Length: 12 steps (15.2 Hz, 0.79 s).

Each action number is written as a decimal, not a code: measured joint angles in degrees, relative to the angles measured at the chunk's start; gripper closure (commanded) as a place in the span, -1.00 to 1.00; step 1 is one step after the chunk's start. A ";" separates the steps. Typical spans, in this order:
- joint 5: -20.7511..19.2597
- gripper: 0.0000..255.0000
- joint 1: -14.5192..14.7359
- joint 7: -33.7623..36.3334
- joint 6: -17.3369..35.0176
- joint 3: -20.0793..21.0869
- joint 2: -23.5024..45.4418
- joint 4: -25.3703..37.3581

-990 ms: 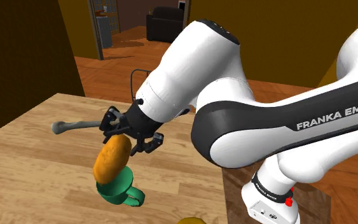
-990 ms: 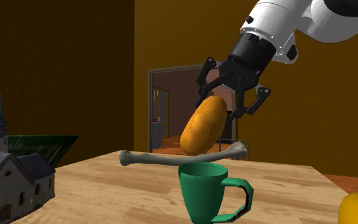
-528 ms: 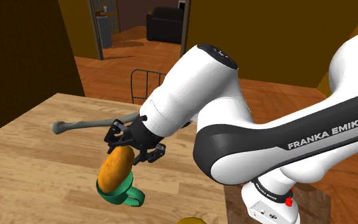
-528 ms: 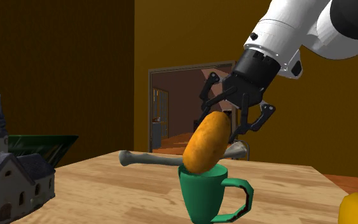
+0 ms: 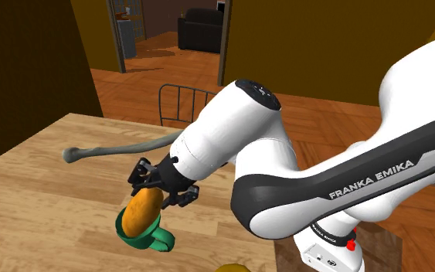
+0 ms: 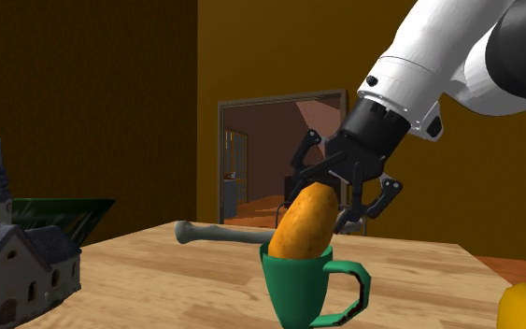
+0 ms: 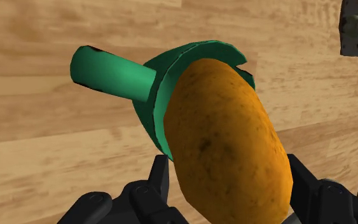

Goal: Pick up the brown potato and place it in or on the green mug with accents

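On a wooden table (image 5: 38, 185) in an ochre-walled room: placing step, nearly done. Clasped firmly in the gripper (image 6: 319, 210), the brown potato (image 6: 300, 229), lower end dipped inside the green mug (image 6: 298, 294). Next, probably: easing the grip open, then lifting straight clear.

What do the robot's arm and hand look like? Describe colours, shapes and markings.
The arm has rounded, glossy white shells and a dark band at the joint carrying white FRANKA EMIKA lettering. Small red marks sit near its base. The hand is all black, with two angular fingers.
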 measured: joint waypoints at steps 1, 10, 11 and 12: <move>0.03 1.00 0.03 0.01 0.16 0.02 0.02 -0.10; -0.07 -1.00 -0.01 0.01 0.13 0.21 0.42 -0.42; -0.06 -1.00 -0.01 0.00 0.13 0.21 0.43 -0.44; -0.04 -1.00 0.02 0.00 0.11 0.20 0.40 -0.45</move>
